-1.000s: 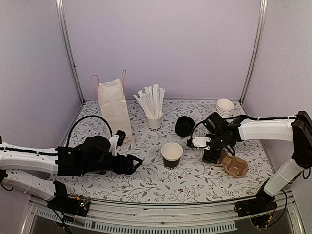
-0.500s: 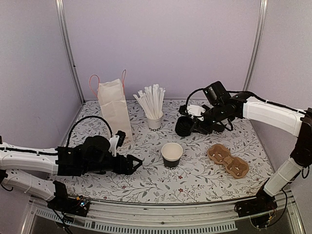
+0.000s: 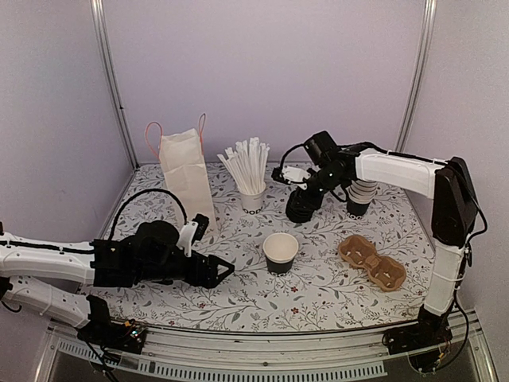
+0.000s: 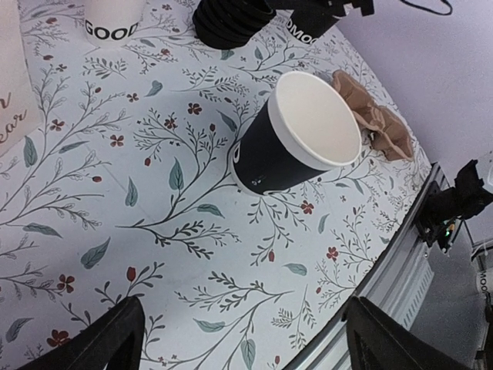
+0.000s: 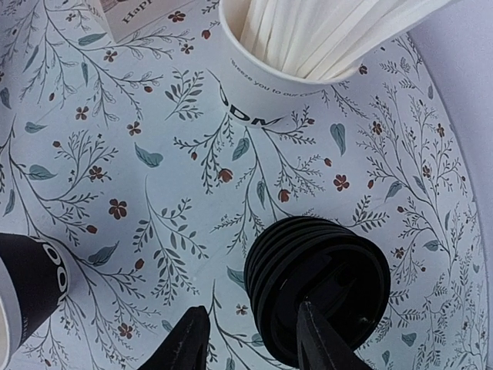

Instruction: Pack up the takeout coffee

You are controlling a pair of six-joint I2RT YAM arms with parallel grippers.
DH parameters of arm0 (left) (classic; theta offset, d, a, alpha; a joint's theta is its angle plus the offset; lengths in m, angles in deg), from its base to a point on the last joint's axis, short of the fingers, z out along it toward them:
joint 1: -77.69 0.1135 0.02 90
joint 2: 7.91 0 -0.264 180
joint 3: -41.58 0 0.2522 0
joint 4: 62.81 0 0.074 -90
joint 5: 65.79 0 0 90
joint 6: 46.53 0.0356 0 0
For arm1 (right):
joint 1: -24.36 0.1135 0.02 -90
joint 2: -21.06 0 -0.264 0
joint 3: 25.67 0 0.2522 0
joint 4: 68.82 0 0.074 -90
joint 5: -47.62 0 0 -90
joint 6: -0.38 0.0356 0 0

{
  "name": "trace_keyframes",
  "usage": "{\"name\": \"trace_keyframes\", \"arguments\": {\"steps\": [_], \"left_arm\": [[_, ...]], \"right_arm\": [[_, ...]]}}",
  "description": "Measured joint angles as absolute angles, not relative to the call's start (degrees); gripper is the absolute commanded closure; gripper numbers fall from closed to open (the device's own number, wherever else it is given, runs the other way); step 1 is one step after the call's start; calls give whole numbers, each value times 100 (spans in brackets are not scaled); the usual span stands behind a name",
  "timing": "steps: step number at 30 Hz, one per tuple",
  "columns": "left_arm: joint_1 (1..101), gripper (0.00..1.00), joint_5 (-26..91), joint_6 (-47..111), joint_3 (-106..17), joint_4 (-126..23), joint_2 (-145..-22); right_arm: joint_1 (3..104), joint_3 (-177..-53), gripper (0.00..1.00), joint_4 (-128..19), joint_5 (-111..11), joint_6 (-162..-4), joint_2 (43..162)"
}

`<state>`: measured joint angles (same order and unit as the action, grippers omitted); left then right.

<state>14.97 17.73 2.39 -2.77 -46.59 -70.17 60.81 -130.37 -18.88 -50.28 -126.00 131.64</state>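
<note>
Right gripper (image 5: 250,331): I see its jaws partly open, straddling the near rim of the lid stack (image 5: 323,270). One finger (image 5: 185,343) is outside the wall with table showing between, the other is over the top. It grips nothing yet.
Lid stack: the black ribbed lids sit nested tight. I judge a squeeze here could lift several at once, or shove the stack sideways if the outer finger lands first.
Straw cup (image 3: 253,199): it stands just left of the lid stack and looks top-heavy. I reckon a skidding stack could knock it.
Coffee cup (image 3: 280,253): it is upright with no lid on, nearer me than the lid stack and apart from it. A lid brought over tilted may seat crooked or tip it.
Left gripper (image 4: 243,324): it is wide open and empty, well to the near left of the lid stack. It points at the coffee cup but does not brace it.
Cup tray (image 3: 372,261): it lies to the near right of the lid stack, untouched.
</note>
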Motion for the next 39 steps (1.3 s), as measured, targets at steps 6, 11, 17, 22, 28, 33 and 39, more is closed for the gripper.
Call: {"name": "trace_keyframes", "arguments": {"steps": [6,11,17,22,28,33,39], "left_arm": [[1497,7,1801,328,-277,-4659,-7017],[1497,7,1823,361,-277,-4659,-7017],[1497,7,1838,363,-277,-4659,-7017],[1497,7,1841,361,-277,-4657,-7017],[1497,7,1841,361,-277,-4642,-7017],[1497,7,1838,361,-277,-4618,-7017],[1497,7,1838,363,-295,-4611,-7017]], "right_arm": [[5928,-13267,60,-1864,-5093,-12463,13457],[5814,-13286,62,-1816,-5163,-12399,13678],[5731,-13284,67,-1783,-5238,-12362,13752],[5698,-13286,70,-1783,-5286,-12345,13820],[5692,-13286,82,-1781,-5347,-12347,13944],[5692,-13288,88,-1733,-5408,-12347,13964],[5692,-13291,95,-1645,-5500,-12347,13962]]}}
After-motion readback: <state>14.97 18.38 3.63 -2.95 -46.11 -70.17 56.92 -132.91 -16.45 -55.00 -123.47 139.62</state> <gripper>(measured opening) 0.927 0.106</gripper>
